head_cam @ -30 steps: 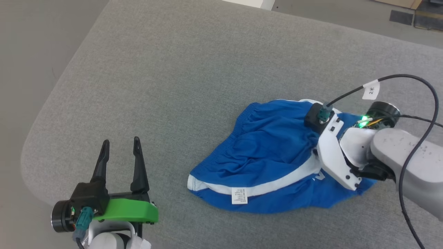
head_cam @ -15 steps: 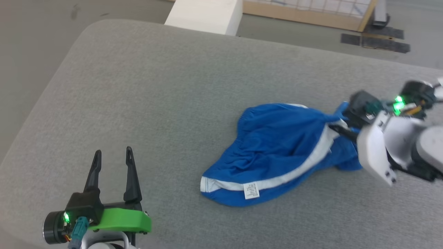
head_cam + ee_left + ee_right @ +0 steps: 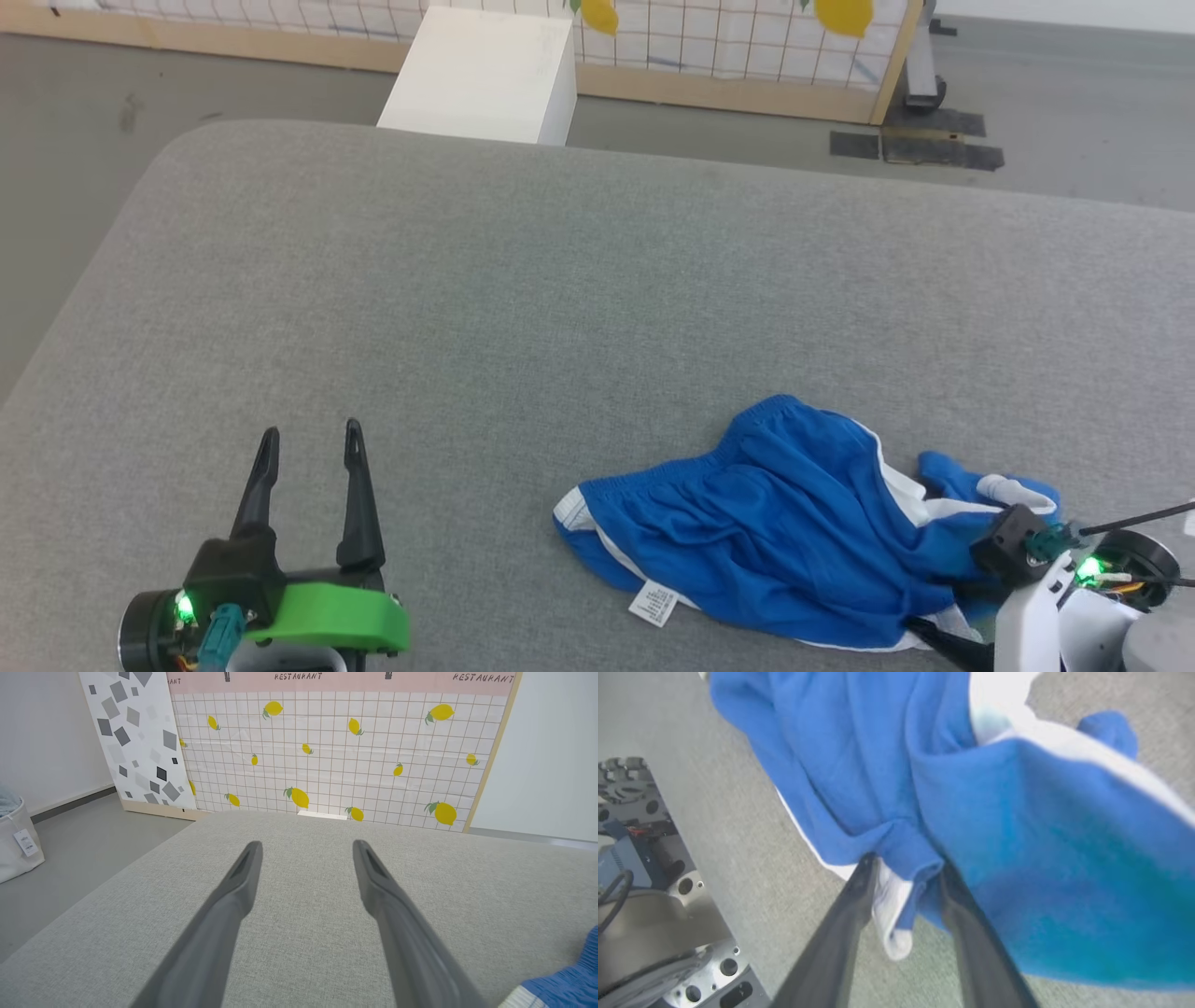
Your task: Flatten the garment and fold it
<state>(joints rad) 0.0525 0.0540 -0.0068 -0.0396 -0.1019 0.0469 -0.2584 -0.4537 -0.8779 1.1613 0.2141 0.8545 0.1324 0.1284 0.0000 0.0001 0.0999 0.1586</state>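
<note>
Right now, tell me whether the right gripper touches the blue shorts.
Touching. Right wrist view: a blue shorts fold sits between the right gripper's fingers, against both.

Bright blue shorts [image 3: 794, 523] with a white side stripe and hem trim, crumpled, not folded. They lie on the grey bench [image 3: 467, 280], near edge, toward the robot's right. The gathered waistband faces away. A small white tag [image 3: 653, 603] pokes out at the near hem. The right end is bunched up.

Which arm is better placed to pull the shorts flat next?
Right, probably: the right gripper straddles a fold of the shorts, while the left gripper hangs open over the grey surface, apart from the cloth.
</note>
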